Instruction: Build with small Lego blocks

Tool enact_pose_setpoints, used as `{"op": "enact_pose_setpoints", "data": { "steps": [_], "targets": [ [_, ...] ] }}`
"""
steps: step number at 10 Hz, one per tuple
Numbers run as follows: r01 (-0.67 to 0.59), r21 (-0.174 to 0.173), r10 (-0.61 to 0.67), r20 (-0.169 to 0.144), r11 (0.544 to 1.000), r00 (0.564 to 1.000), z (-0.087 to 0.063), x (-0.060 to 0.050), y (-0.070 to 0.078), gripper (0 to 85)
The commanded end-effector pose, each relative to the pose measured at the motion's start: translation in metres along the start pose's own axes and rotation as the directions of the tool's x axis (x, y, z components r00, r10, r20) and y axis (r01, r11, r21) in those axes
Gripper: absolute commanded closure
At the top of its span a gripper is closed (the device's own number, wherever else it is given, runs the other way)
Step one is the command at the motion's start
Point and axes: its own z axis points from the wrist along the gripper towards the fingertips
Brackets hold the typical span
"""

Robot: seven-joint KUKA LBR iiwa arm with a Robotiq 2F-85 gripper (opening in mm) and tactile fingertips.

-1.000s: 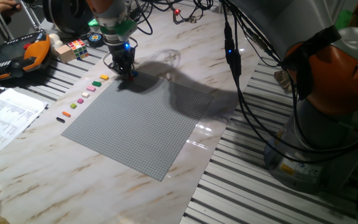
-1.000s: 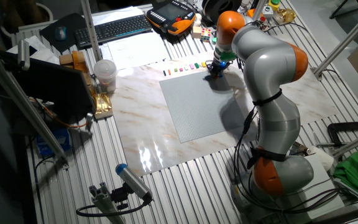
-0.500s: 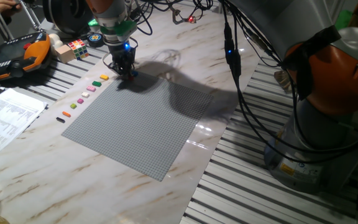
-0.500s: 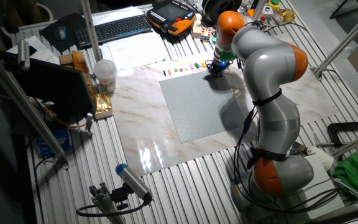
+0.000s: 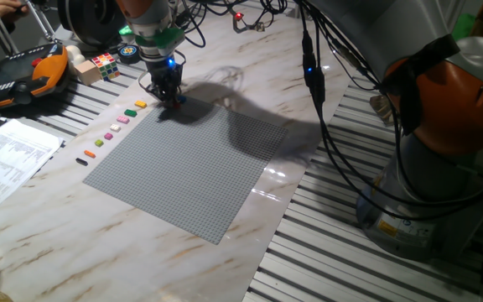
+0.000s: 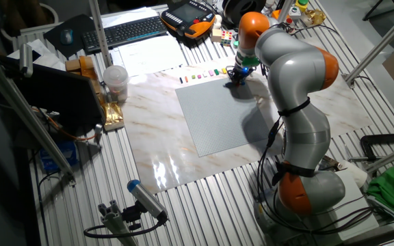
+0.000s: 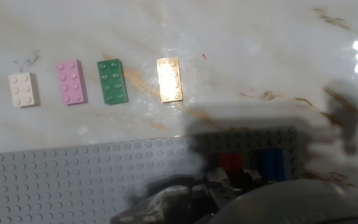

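Note:
My gripper (image 5: 173, 98) stands at the far corner of the grey baseplate (image 5: 199, 168), fingers down on the studs. In the hand view a red brick (image 7: 230, 162) sits right at the blurred fingertips of the gripper (image 7: 236, 178), which look shut on it. A blue brick (image 7: 272, 163) stands on the plate just to its right. On the marble beyond the plate's edge lie loose small Lego blocks: yellow (image 7: 169, 79), green (image 7: 114, 81), pink (image 7: 70, 81) and white (image 7: 23, 89). That row (image 5: 117, 126) runs along the plate's left edge.
A multicoloured puzzle cube (image 5: 104, 61) and an orange-and-black pendant (image 5: 23, 74) lie behind the row of bricks. Printed sheets (image 5: 7, 159) sit at the left. The arm's body (image 6: 299, 102) and its cables (image 5: 325, 109) are to the right of the plate.

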Motion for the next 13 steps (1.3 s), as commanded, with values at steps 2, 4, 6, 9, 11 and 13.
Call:
{"op": "enact_pose_setpoints", "data": {
  "steps": [2, 4, 6, 9, 11, 13],
  "targets": [
    [0.002, -0.003, -0.002, -0.001, 1.000, 1.000, -0.0001, 0.0000, 0.0008, 84.3],
    [0.005, 0.000, -0.005, -0.004, 1.000, 1.000, -0.0016, 0.0017, 0.0006, 84.3],
    [0.010, 0.002, -0.010, -0.002, 1.000, 1.000, -0.0012, 0.0016, 0.0003, 84.3],
    [0.013, 0.003, -0.013, -0.001, 1.000, 1.000, -0.0009, 0.0003, -0.0005, 84.3],
    [0.016, 0.003, -0.016, 0.001, 1.000, 1.000, -0.0006, -0.0003, -0.0006, 84.3],
    [0.018, 0.000, -0.018, 0.002, 1.000, 1.000, 0.0002, -0.0011, -0.0007, 84.3]
  ]
}}
